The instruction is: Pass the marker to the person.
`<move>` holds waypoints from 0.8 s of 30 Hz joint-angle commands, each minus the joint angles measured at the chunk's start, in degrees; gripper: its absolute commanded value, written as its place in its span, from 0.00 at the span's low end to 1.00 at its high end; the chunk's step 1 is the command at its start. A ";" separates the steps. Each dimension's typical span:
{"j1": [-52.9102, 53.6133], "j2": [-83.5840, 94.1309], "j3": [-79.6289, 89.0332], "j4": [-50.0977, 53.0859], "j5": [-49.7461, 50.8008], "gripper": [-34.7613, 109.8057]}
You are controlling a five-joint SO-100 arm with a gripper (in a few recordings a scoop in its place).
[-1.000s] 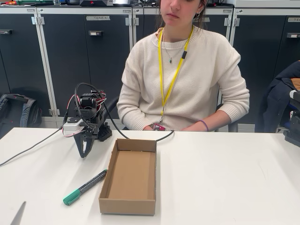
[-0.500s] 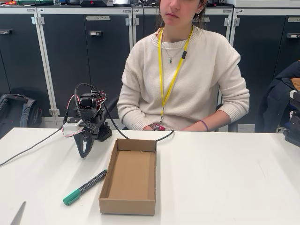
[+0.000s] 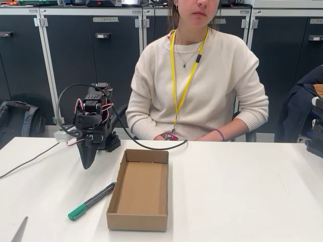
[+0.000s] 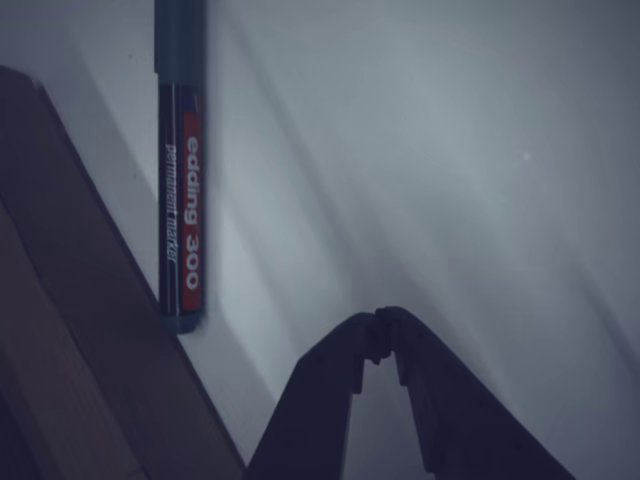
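At the left of the white desk (image 3: 242,196), a black robot arm (image 3: 93,121) stands near the back edge, its gripper (image 3: 87,162) pointing down toward the desk surface with the tips just above it. In the wrist view, the gripper (image 4: 383,335) has its 2 dark fingers (image 4: 330,400) meeting at the tips, clenched on nothing. Black cables (image 3: 65,101) loop around the arm, and 1 runs off toward the desk's left edge while another curves along the back edge toward the person.

The marker (image 3: 92,201) lies flat near the front-left part of the desk, in front of the gripper and apart from it, its green cap toward the front-left corner and its black barrel end almost touching the left wall of the cardboard box. In the wrist view, the marker (image 4: 180,200) shows a red label with white lettering, and its end lies just beside the box's brown wall (image 4: 90,330).

The open, shallow cardboard box (image 3: 140,194) sits near the middle of the desk, a little left of center, its long side running front to back.

Behind the desk's back edge sits the person (image 3: 199,85), in a cream knit sweater with a yellow lanyard (image 3: 185,75), forearms resting by the edge, a purple wristband (image 3: 220,132) on 1 wrist. Dark cabinets (image 3: 75,55) line the wall behind.
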 commanded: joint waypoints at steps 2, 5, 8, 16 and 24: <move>1.41 -15.91 -17.75 -0.97 11.51 0.22; 2.55 -25.14 -28.04 1.14 18.02 0.24; 2.90 -34.45 -34.89 1.93 20.48 0.25; 3.16 -54.14 -49.22 1.93 21.01 0.33; -2.46 -65.04 -57.04 0.09 22.06 0.33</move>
